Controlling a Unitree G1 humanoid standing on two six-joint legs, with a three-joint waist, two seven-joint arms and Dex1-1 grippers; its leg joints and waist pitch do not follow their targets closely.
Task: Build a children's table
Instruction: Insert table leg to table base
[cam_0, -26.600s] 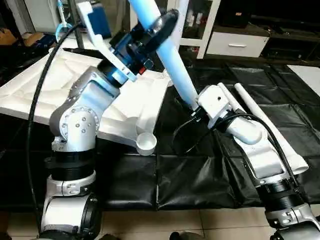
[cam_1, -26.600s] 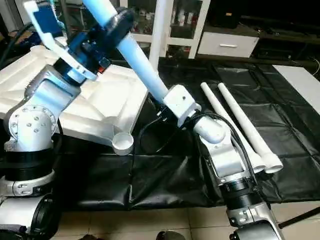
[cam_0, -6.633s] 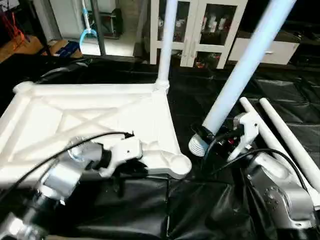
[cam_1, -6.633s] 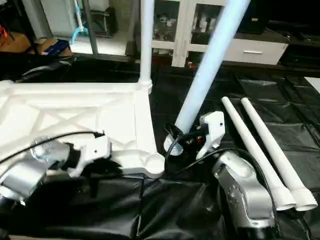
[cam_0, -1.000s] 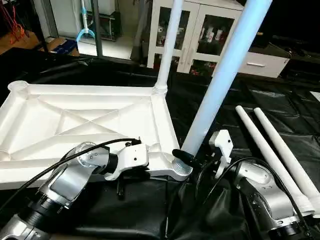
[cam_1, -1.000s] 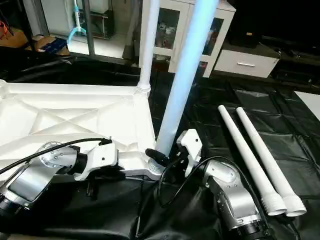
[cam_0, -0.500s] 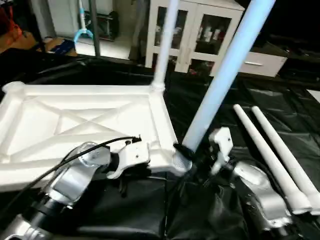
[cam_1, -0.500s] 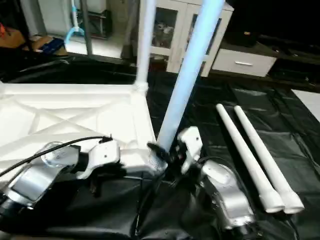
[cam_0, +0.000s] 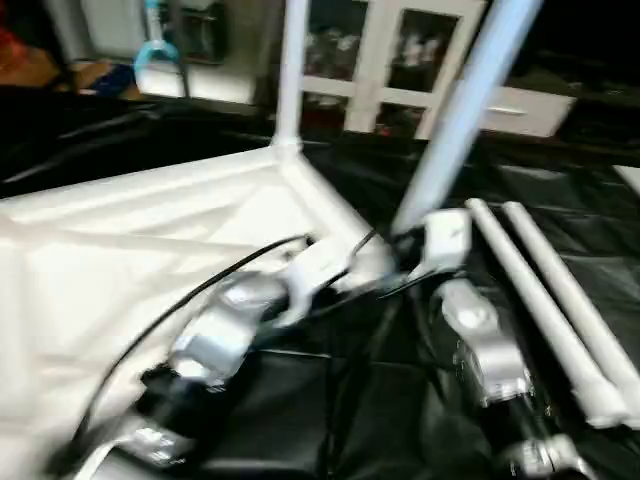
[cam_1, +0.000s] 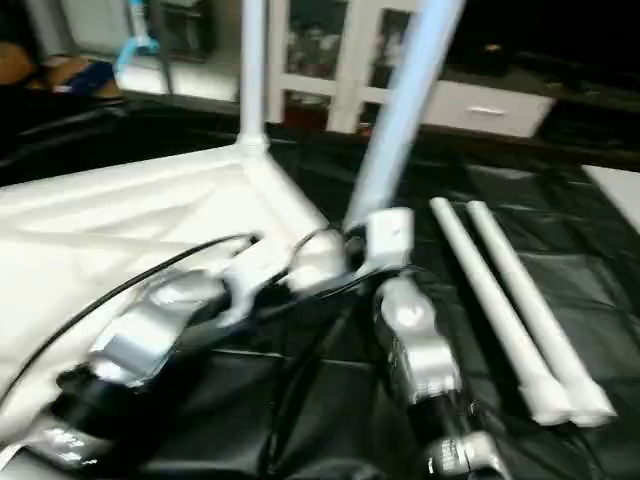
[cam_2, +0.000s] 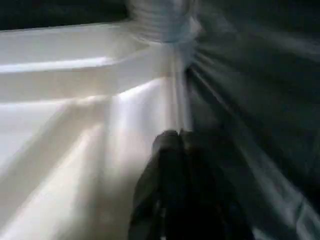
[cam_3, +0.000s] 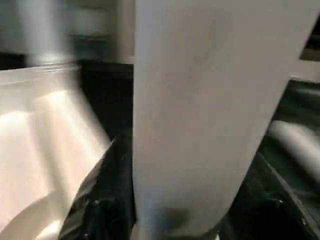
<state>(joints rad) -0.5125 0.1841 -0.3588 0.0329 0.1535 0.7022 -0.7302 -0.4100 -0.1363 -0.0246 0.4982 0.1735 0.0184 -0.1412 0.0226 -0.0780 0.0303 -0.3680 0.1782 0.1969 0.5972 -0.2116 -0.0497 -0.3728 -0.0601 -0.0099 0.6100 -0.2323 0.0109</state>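
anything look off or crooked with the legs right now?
Yes: the leg held in the right hand leans. That leg tilts toward the right over the tabletop's near corner, while the far-corner leg stands upright. Two spare legs lie flat on the black cover.

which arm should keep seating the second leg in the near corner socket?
Right. The right gripper already straddles that leg just above the tabletop corner. The left gripper, fingers shut, rests at the tabletop edge and is likely better for bracing.
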